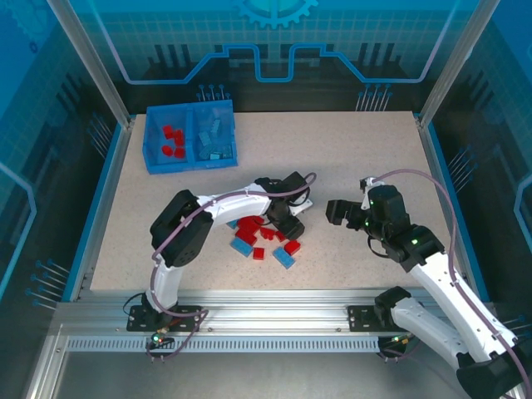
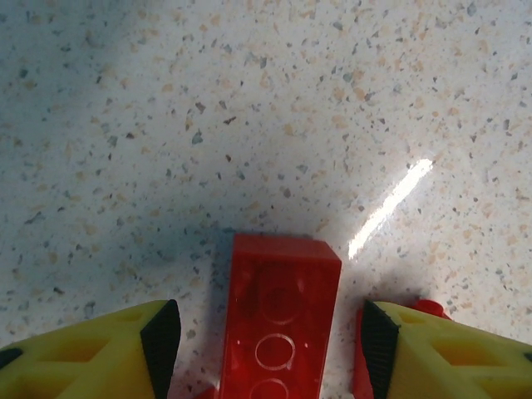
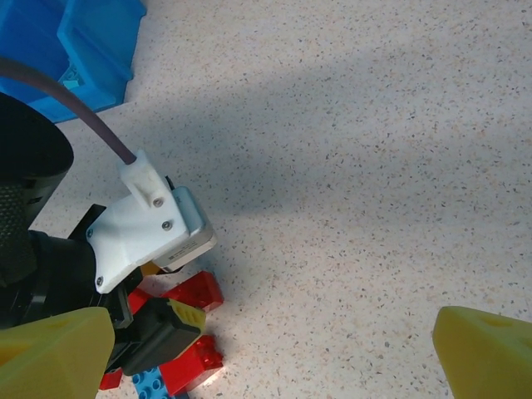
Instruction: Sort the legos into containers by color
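Yellow-fingered left gripper (image 2: 270,345) straddles a red brick (image 2: 283,283), jaws apart, gaps both sides. Left arm (image 1: 224,204) folds low over the loose pile (image 1: 264,241) mid-table. Right gripper (image 1: 339,212) near, to its right, spread wide, empty. Bin (image 1: 154,165) far-left: left compartment (image 1: 162,120) has red bricks (image 1: 170,141), right compartment (image 1: 202,116) has light blue bricks (image 1: 216,140).

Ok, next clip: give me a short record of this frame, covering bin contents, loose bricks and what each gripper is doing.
bin: blue bin at the far left of the table, two compartments
left compartment: red bricks
right compartment: light blue bricks
unsorted: loose pile of red and blue bricks, table centre
left gripper: low over the pile, jaws open either side of a red brick, gaps on both sides
right gripper: open, empty, above bare table right of the pile
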